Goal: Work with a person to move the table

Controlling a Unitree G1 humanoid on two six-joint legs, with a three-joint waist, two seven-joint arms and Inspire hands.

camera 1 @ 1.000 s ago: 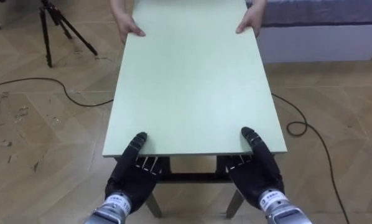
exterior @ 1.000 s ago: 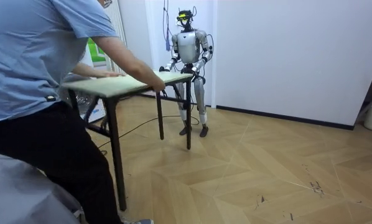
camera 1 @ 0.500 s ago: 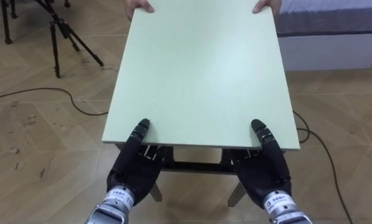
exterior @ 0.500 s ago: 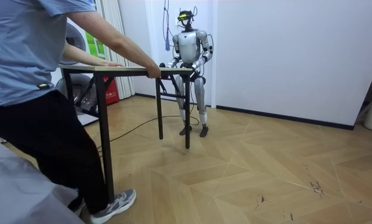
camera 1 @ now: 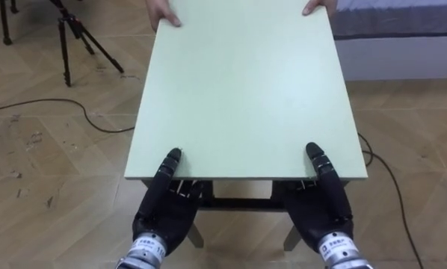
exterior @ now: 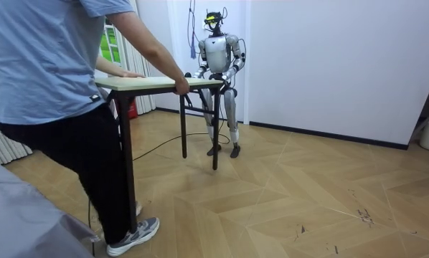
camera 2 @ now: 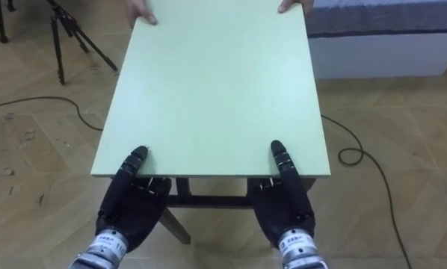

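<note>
A pale green table (camera 1: 246, 82) with dark legs is held off the floor between me and a person. My left hand (camera 1: 164, 213) grips the near edge at its left corner, thumb on top and fingers beneath. My right hand (camera 1: 324, 213) grips the right corner the same way. At the far end the person's hands (camera 1: 164, 15) hold both corners. In the room view the table (exterior: 157, 82) hangs level, the person (exterior: 49, 107) stands at the view's left, and I stand upright at the far end by the white wall.
A black tripod (camera 1: 66, 37) stands on the wooden floor at the far left, with a dark cable (camera 1: 59, 108) curving past it. A bed with a white base (camera 1: 403, 52) lies at the far right. Open floor (exterior: 329, 193) stretches to the room view's right.
The person has raised the far end, so the tilted table now hangs level, and has straightened up and stepped. Both my hands keep the same hold on the near edge.
</note>
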